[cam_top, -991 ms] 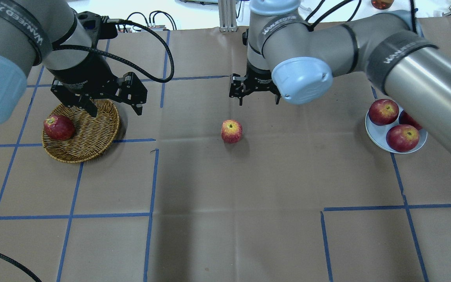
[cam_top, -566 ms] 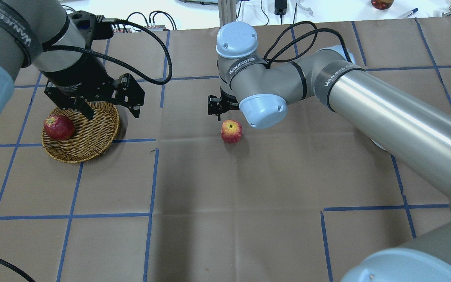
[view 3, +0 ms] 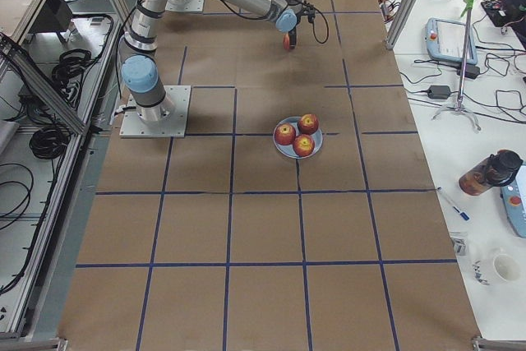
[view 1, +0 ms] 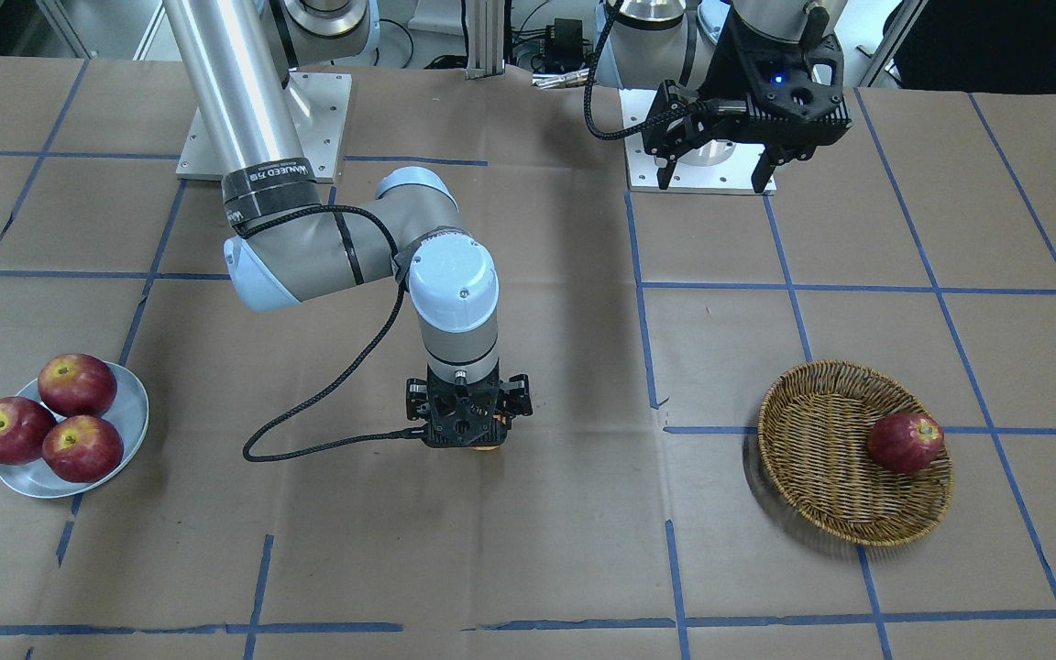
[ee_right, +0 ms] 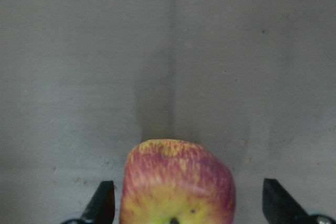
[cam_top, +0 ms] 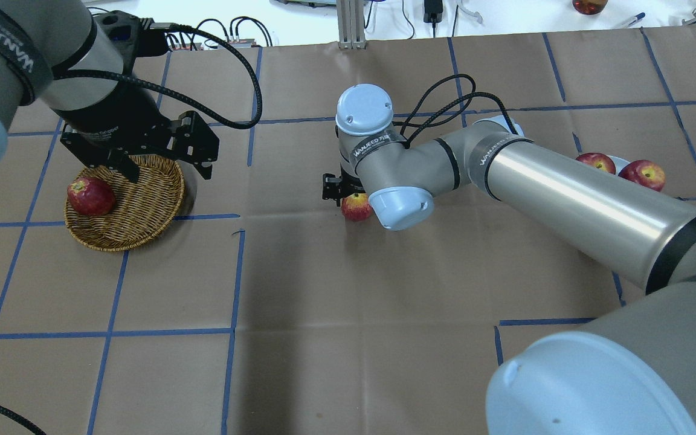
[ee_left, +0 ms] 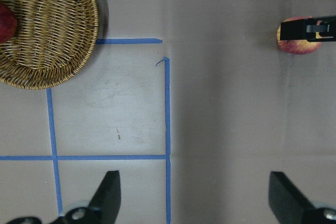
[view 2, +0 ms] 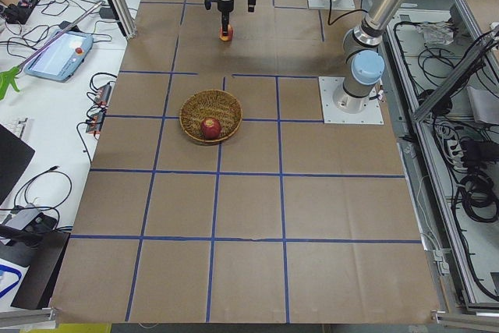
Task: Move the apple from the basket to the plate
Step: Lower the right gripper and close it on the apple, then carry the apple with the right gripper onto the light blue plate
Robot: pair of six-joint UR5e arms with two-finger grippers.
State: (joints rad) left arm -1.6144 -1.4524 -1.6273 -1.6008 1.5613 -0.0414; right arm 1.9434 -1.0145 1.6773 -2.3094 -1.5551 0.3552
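Note:
The apple (cam_top: pixel 357 207), pale pinkish-red with yellow streaks, sits on the brown paper mid-table, outside the basket (cam_top: pixel 136 232). My right gripper (ee_right: pixel 186 198) is lowered over it and open. Its fingers (ee_right: pixel 102 203) stand either side of the apple (ee_right: pixel 178 179) with gaps and do not touch it. In the front view the gripper (view 1: pixel 466 438) hides nearly all of the apple. My left gripper (cam_top: pixel 167 169) is open and empty, raised high, well away from the basket. The plate (view 1: pixel 132 408) holds three red apples at the right end of the table.
One dark-red apple (cam_top: pixel 90 196) lies at the left side of the basket. My right arm's forearm (cam_top: pixel 565 205) stretches across the table's right half and hides most of the plate in the overhead view. Blue tape lines grid the brown paper.
My right arm has swung in from the far side and dropped, and its open gripper now straddles the apple. My left gripper has drifted slightly left.

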